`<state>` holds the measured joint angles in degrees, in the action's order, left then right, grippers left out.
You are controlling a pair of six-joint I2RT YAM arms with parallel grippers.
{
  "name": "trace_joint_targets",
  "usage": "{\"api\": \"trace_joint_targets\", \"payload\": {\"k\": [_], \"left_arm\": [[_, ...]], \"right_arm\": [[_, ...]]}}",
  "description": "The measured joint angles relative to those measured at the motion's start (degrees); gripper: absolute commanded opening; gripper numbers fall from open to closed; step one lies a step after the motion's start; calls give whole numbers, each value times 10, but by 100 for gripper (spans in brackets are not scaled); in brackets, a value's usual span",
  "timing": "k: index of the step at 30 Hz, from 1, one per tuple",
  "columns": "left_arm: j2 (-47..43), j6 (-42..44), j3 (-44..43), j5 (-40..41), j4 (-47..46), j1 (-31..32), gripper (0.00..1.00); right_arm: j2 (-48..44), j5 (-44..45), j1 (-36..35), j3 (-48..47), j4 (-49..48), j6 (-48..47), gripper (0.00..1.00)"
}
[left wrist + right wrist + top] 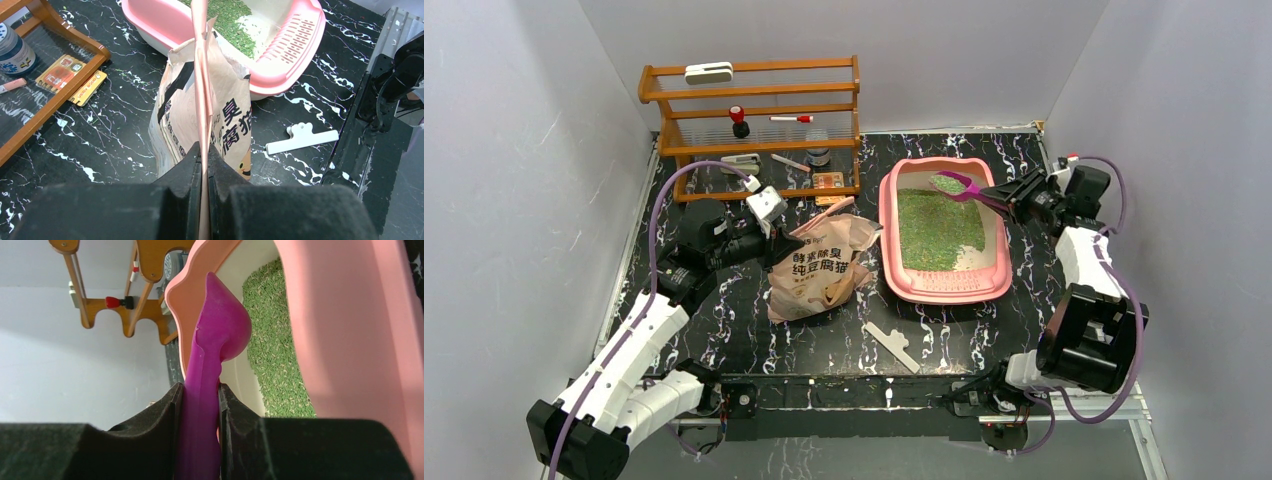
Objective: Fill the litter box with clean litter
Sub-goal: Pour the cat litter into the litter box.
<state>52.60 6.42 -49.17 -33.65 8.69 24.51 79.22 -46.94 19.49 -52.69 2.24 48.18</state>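
The pink litter box lies right of centre, with clean litter spread as a green layer over most of its floor; a pale patch shows at its near right. My right gripper is shut on the handle of a purple scoop, whose bowl carries green granules above the box's far end. In the right wrist view, my right gripper clamps the scoop beside the litter. My left gripper is shut on the pink top edge of the beige litter bag, which stands upright left of the box.
A wooden shelf rack with small items stands at the back left. A white bag clip lies near the front edge. Small orange packets sit by the rack's foot. Grey walls close in on three sides.
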Motion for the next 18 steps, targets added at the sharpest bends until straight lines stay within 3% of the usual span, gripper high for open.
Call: {"api": "trace_joint_targets", "payload": {"k": [7, 18], "left_arm": [[-3, 0, 0, 2, 3, 0, 0], [-7, 2, 1, 7, 7, 0, 0]], "right_arm": [[12, 71, -57, -34, 26, -26, 0], [6, 153, -58, -35, 49, -34, 0]]}}
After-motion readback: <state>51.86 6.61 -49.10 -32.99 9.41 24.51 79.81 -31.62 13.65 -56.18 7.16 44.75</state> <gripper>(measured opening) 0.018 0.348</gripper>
